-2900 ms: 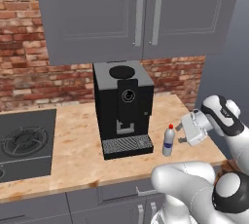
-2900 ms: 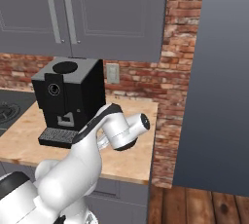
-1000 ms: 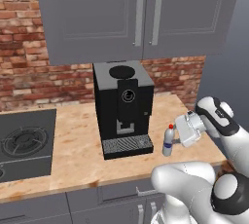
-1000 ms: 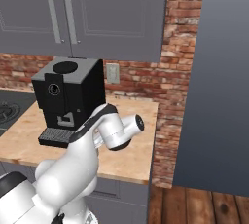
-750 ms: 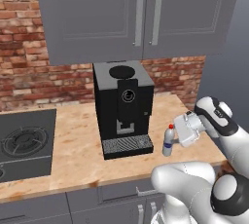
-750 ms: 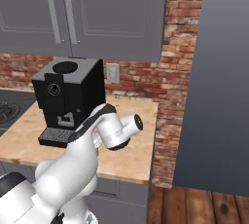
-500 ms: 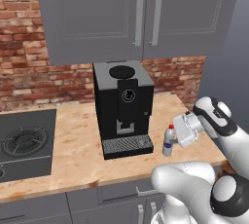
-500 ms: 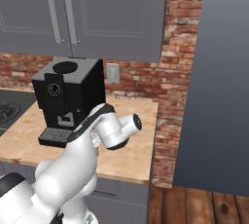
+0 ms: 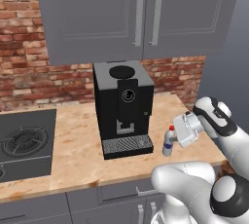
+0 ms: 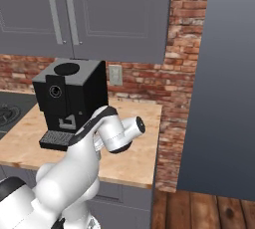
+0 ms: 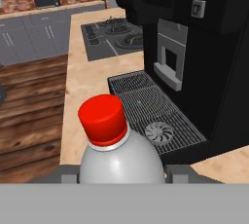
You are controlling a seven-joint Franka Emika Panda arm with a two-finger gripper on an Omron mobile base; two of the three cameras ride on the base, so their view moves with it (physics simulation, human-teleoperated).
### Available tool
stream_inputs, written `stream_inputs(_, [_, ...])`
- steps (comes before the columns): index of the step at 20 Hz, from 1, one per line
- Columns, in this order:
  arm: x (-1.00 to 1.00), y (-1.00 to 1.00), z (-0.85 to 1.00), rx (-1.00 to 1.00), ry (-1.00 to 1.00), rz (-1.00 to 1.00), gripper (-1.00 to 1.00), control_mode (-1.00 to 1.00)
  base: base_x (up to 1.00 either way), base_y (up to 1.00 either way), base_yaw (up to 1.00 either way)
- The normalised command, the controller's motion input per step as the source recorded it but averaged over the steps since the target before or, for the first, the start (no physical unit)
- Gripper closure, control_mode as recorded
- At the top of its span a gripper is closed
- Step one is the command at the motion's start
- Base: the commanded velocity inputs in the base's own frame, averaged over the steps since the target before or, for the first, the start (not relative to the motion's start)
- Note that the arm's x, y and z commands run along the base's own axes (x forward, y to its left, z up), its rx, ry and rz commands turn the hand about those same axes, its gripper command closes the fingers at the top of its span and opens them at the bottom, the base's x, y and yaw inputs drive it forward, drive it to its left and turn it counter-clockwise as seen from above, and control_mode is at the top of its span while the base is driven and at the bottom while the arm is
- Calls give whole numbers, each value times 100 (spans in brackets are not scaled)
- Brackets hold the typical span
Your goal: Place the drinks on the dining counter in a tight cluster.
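small pale red-capped bottle (image 9: pixel 168 142) seen upright on wooden counter (image 9: pixel 73 155), just right of black coffee machine (image 9: pixel 124 107) and its drip tray. end effector (image 11: pixel 121 175) brought level with bottle body, one dark fingertip (image 11: pixel 68 175) seen at each side, close against it; firm grip or mere flanking cannot be told. stove (image 9: pixel 25 142) set into counter at far left. grey cabinets (image 9: pixel 131 16) mounted above, brick wall (image 9: pixel 29 79) behind.

Black coffee machine (image 9: pixel 122 106) on wooden bench (image 9: pixel 73 155), stove (image 9: pixel 24 142) at left, grey cabinets (image 9: pixel 131 13) above, brick wall (image 9: pixel 22 72) behind.
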Motion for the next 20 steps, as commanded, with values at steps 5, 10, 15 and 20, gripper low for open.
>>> stream_inputs(5, [0,0,0,0,0,0,100,-100,0,0,0])
stream_inputs(10, [-7,0,20,0,0,-1,100,-100,0,0,0])
stream_inputs(15, [-17,0,53,0,0,-2,100,-100,0,0,0])
stream_inputs(20, [-23,0,81,0,0,0,100,-100,0,0,0])
